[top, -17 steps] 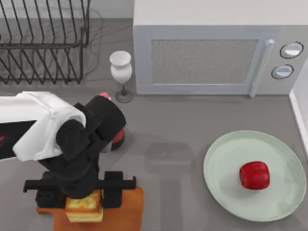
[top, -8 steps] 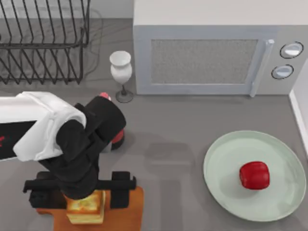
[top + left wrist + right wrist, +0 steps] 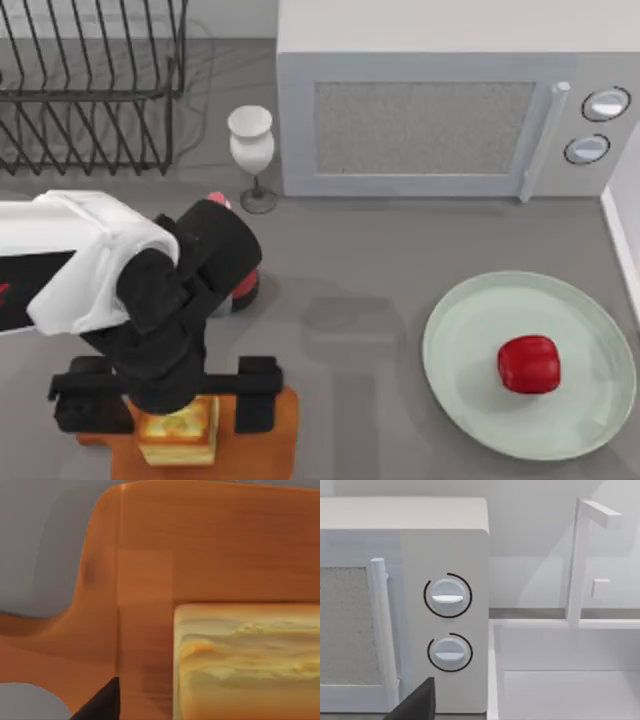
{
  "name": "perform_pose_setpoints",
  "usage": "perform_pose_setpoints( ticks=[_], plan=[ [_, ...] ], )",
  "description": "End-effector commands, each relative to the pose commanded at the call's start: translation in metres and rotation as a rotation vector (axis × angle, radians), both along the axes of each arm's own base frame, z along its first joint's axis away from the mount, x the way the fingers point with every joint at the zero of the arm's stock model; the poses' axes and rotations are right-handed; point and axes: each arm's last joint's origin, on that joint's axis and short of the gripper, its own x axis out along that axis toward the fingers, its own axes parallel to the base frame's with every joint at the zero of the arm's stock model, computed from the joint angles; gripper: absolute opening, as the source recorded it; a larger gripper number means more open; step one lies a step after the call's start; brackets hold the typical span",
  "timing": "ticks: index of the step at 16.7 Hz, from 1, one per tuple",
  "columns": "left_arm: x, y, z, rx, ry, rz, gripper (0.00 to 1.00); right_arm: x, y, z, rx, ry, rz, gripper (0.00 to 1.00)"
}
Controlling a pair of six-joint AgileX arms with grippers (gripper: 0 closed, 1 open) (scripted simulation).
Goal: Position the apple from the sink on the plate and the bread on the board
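Observation:
The bread (image 3: 178, 437) stands on the wooden board (image 3: 272, 440) at the table's front left. My left gripper (image 3: 171, 405) hangs right over it, open, with a black finger (image 3: 258, 398) standing clear on each side of the bread. From the left wrist, the bread (image 3: 250, 660) lies flat on the board (image 3: 200, 540) beside the handle. The red apple (image 3: 528, 363) rests on the pale green plate (image 3: 465, 330) at the right. My right gripper (image 3: 417, 702) is parked near the sink (image 3: 570, 680), facing the microwave.
A microwave (image 3: 440, 110) fills the back. A white wine glass (image 3: 251, 150) stands at its left, and a dish rack (image 3: 90, 90) is in the back left corner. A red-capped dark bottle (image 3: 243, 283) stands partly under my left arm.
The left gripper's fingers have spread apart, letting go of the bread, which now sits on the board. Apple and plate have not moved.

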Motion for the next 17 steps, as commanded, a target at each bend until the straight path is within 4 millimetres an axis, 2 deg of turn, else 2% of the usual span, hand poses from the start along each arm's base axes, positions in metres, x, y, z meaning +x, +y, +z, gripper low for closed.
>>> perform_pose_setpoints(
  ticks=[3, 8, 13, 17],
  plan=[
    [0.0, 0.008, 0.007, -0.038, -0.052, 0.001, 1.0, 0.0, 0.0, 0.0, 0.0, 0.0, 0.0, 1.0],
    [-0.013, 0.045, 0.029, -0.155, -0.265, 0.004, 1.0, 0.0, 0.0, 0.0, 0.0, 0.0, 0.0, 1.0],
    [-0.038, 0.088, 0.043, -0.243, -0.598, 0.008, 1.0, 0.0, 0.0, 0.0, 0.0, 0.0, 0.0, 1.0],
    [-0.065, 0.119, 0.047, -0.25, -0.959, 0.012, 1.0, 0.0, 0.0, 0.0, 0.0, 0.0, 0.0, 1.0]
  ],
)
